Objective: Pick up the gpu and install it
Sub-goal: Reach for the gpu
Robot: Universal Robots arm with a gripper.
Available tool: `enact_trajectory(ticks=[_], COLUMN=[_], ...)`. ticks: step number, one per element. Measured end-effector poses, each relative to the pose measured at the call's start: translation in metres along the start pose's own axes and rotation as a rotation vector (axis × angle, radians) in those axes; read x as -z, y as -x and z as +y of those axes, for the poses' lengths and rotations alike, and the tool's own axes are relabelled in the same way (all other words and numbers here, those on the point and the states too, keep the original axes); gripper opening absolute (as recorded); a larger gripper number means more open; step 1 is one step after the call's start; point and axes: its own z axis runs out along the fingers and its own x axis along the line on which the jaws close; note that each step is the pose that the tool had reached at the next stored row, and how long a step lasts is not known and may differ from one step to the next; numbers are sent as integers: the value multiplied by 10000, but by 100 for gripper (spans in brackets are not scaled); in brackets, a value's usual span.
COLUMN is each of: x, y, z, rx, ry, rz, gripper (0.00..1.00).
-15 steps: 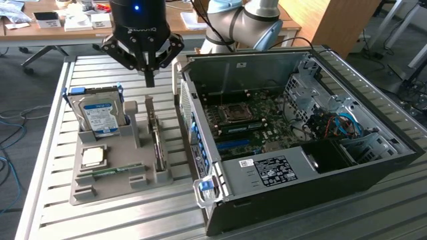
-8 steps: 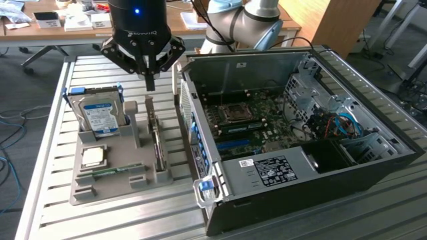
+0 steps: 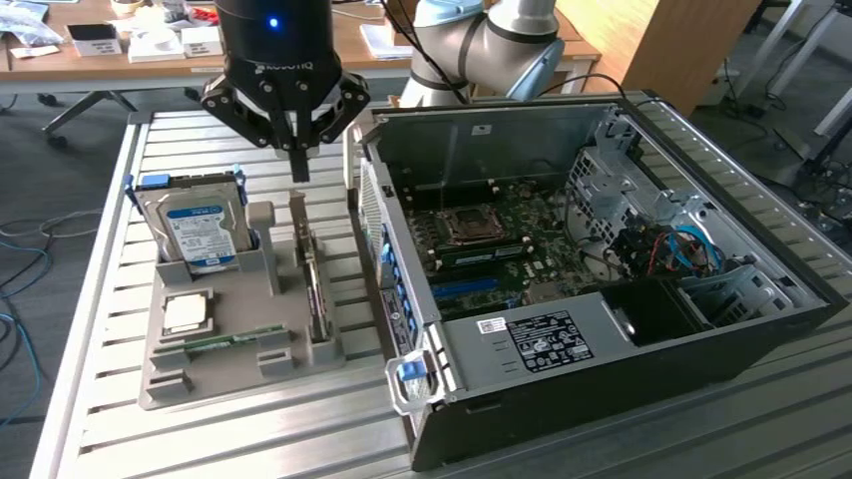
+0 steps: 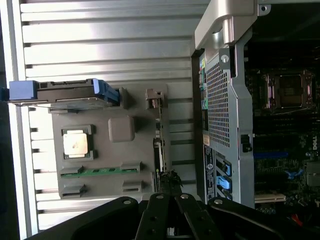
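Closed black claw [image 3: 299,174] grips nothing and hangs just above the thin dark gpu card [image 3: 314,274], which stands on edge in the grey moulded tray [image 3: 200,384] beside the open computer case [image 3: 466,140].

The surface [image 3: 200,439] is a bench of pale ribbed metal slats with dark grooves between them; in the wrist view the same slats [image 4: 100,45] shine bright under strong light. Around it lies a dark grey floor [image 3: 54,180]. On the floor at the exterior view's left, loose blue and white cables [image 3: 24,235] curl beside the bench. Behind the bench stands a long wooden desk [image 3: 147,62] carrying small white boxes [image 3: 158,42] and papers, with metal chair legs [image 3: 83,108] under it. At the exterior view's upper right rises a light wooden panel [image 3: 652,45], and beyond it are pale furniture legs [image 3: 799,55].
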Motion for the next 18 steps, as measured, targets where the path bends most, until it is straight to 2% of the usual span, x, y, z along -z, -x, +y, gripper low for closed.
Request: enact_trajectory(ticks=[9, 18], x=[2, 3], y=[5, 5], z=[-72, -73], rx=[-1, -1], ry=[-40, -45], rz=[-4, -4], gripper=[11, 11])
